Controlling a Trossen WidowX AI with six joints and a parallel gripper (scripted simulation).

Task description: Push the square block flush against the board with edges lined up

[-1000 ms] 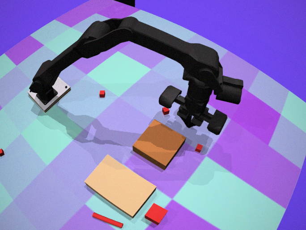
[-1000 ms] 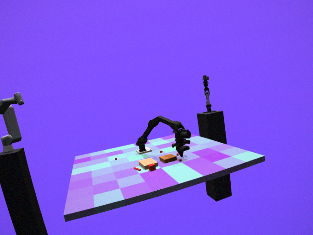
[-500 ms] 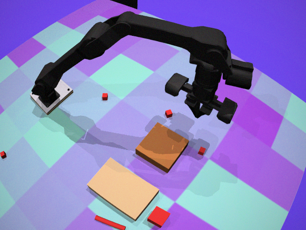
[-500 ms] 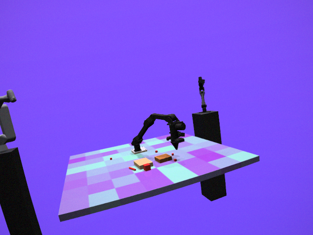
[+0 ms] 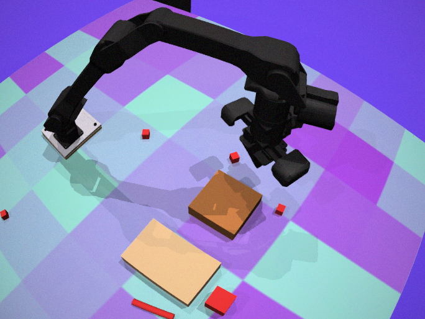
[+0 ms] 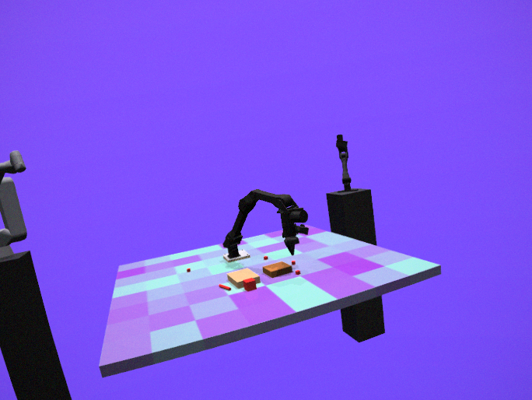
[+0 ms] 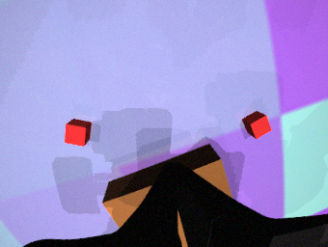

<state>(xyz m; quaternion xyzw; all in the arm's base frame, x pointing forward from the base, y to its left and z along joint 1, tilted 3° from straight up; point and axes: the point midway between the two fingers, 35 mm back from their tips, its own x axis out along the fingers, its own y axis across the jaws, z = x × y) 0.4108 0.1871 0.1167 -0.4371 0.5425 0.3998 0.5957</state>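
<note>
With its fingers pressed together on nothing, the black hand [image 5: 267,158] hovers just beyond the far right side of the flat square brown block [image 5: 225,203], which lies apart from the pale tan rectangular board [image 5: 170,261] to its near left.

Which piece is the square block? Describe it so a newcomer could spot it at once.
Start at the black arm's shut gripper, hanging above the checkered table. Just below it in the top view lies the block, a flat brown square with a small red cube near two of its corners. The board nearby is paler, tan and oblong, and a gap separates them.
</note>
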